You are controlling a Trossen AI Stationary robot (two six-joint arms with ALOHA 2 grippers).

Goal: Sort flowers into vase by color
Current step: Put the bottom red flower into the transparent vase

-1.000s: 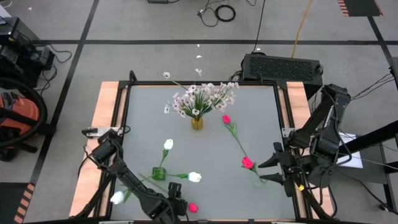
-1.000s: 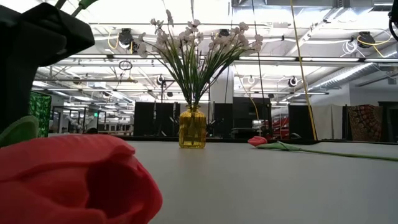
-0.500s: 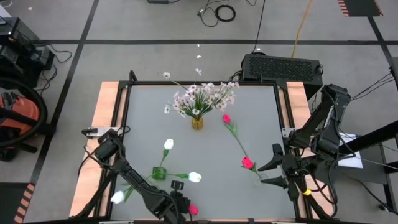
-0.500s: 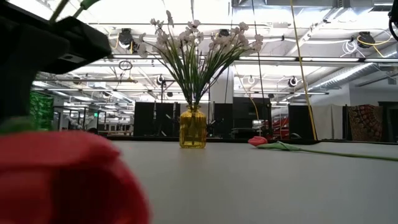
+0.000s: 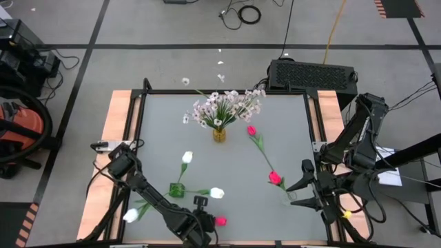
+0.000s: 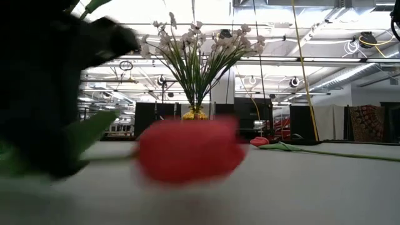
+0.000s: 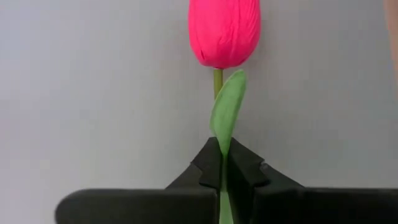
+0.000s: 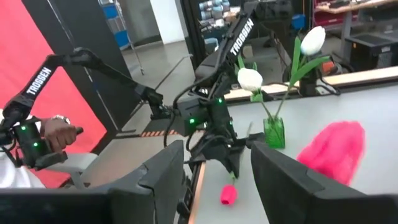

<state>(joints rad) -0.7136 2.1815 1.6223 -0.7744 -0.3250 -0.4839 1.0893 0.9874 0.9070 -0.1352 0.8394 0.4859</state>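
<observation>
A pink tulip [image 5: 220,221] is near the table's front edge, with my left gripper [image 5: 202,220] shut on its stem. A green vase [image 5: 177,191] holds three white tulips [image 5: 186,158]. Farther back, a yellow vase [image 5: 218,134] is filled with pale blossom sprays [image 5: 224,105]. One more pink tulip lies on the table's right half, and another leans in a clear vase there. One of the white tulips leans out to the near left beside my left arm. My right gripper [image 5: 298,191] stands open at the right edge with nothing between its fingers. My left gripper pinches the pink tulip's green stem and the base of its leaf [image 7: 222,149] between its two fingers, a short way below the bloom [image 7: 224,31]. The fingers come from the table's left and lie along the stem. The bloom points toward the table's right; whether it touches the table I cannot tell.
A person's hand [image 8: 59,130] works a control arm in the room beyond the left edge. The table's raised black frame [image 5: 138,124] and wooden side strips [image 5: 114,117] border the grey surface. A black box [image 5: 313,74] sits behind the far edge.
My left gripper has taken hold of the pink tulip's stem and has gone a little toward the table's right and far edges. The tulip has moved with it, away from the front edge, its bloom leading to the right.
</observation>
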